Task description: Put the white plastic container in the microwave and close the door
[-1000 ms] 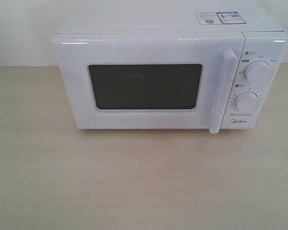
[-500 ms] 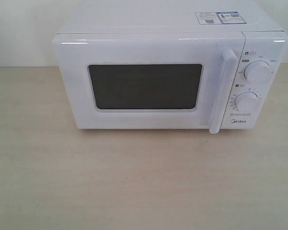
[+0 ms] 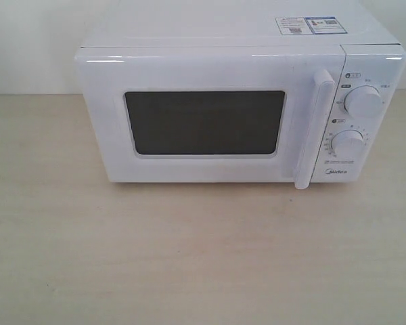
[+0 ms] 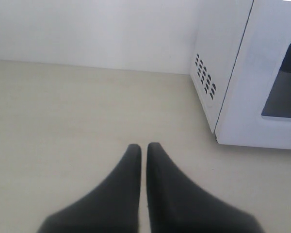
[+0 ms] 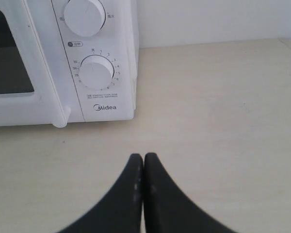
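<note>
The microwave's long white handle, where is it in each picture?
Exterior view: the handle stands upright between the dark window and the lower knob.
Left wrist view: the handle is not in it; only the far end of the dark window shows.
Right wrist view: the handle runs between the dark window and the lower knob.
Shared landmark: the dark window, in all three.

The microwave (image 3: 237, 30) has a smooth, glossy white casing that catches the light along its front edge. The door (image 3: 203, 71) has a dark, dull window (image 3: 204, 122). The knobs (image 3: 363, 101) look like smooth white plastic. The table (image 3: 189, 257) is pale, matt wood grain.
</note>
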`<state>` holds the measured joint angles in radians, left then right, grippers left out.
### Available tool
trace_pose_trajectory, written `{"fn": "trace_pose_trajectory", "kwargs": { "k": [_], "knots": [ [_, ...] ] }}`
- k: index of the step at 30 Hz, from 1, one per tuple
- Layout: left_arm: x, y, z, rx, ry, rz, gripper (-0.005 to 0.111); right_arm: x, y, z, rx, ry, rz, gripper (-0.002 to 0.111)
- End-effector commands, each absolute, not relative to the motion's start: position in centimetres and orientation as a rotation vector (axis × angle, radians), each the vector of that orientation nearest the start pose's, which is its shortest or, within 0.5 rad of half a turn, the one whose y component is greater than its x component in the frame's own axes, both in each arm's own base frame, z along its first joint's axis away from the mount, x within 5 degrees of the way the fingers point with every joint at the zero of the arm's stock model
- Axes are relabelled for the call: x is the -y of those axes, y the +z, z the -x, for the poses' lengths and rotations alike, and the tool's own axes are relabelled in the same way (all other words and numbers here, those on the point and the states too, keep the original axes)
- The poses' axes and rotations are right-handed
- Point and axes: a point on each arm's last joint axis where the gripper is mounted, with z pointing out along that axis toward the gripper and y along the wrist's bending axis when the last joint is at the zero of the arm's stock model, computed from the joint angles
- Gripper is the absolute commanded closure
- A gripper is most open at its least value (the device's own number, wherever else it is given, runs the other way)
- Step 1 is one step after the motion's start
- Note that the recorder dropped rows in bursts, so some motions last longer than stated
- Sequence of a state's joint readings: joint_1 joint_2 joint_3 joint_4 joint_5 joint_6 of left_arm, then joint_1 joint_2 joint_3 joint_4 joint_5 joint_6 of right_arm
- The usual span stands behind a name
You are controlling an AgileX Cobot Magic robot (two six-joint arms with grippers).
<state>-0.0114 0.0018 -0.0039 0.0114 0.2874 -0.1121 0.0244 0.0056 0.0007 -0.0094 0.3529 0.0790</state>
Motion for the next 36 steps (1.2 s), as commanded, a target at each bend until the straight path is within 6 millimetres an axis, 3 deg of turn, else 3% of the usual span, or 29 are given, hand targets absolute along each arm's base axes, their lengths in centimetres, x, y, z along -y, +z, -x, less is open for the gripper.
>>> {"fn": "trace_pose_trajectory", "kwargs": {
  "k": [1, 36],
  "knots": [
    [-0.01, 18.68, -5.46, -1.773, -0.075, 0.088, 0.102, -0.08, 18.16, -5.33, -1.833, 0.055, -0.041, 0.108],
    [-0.01, 18.68, -5.46, -1.773, -0.075, 0.088, 0.102, -0.08, 18.16, -5.33, -1.833, 0.055, -0.041, 0.108]
  ]
}}
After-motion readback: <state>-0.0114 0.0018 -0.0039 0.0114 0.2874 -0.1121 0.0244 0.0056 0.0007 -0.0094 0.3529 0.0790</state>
